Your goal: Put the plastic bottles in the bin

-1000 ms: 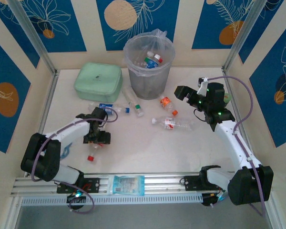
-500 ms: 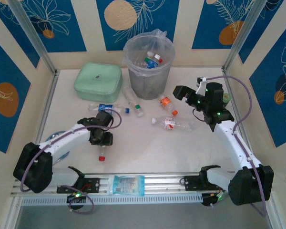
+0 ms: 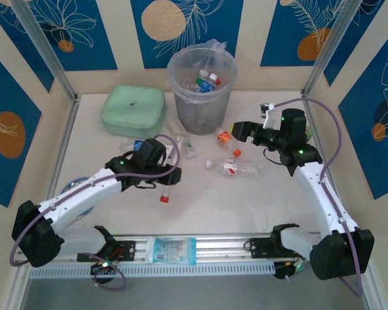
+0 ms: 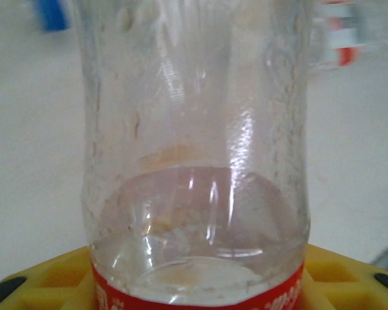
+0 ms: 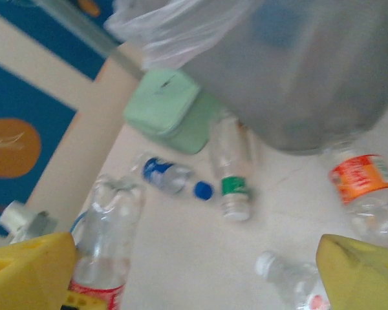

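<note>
A second ago my left pincer (image 3: 160,177) hung low near my base over a red-capped bottle (image 3: 163,199) lying on the table (image 3: 200,206). Now it is pinched shut on that bottle's body. The arm has stretched forward, and the bottle juts from the pincer with its cap pointing back toward my base. The bin (image 3: 200,113) stands ahead and to the right of this pincer, well apart, with several bottles already inside. The mint-green zip case (image 3: 133,111) sits ahead and to its left. My right pincer (image 3: 240,129) has slid a little to its left, closer to the bin, and stands spread with nothing between the fingers. An orange-labelled bottle (image 3: 226,141) lies just beside it on the near side.

From above I cannot see the grip itself. My left wrist camera shows it close: the bottle's dented clear wall rises from between my yellow pads (image 4: 349,271), with a red label at the bottom edge. My right wrist camera shows what my left arm partly hides from above. Beyond that pincer lie a blue-capped bottle (image 5: 171,177) and a green-labelled bottle (image 5: 233,174), both in front of the case. A white-capped bottle (image 5: 291,274) lies between the fingers, nearer the right one.
</note>
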You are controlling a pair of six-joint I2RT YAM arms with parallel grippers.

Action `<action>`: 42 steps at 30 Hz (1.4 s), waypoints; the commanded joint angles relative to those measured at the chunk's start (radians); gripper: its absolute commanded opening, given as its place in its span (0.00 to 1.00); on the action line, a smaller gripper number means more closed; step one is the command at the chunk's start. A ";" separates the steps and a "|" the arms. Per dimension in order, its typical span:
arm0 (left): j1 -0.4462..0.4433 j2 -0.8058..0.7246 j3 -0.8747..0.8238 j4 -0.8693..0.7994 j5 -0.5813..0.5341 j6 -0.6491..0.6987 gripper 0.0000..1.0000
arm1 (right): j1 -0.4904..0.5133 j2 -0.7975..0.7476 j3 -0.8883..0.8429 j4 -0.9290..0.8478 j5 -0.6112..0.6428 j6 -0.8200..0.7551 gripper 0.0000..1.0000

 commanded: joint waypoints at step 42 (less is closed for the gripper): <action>-0.133 0.035 -0.023 0.259 0.070 0.150 0.54 | 0.173 0.183 0.073 0.014 -0.124 -0.014 0.40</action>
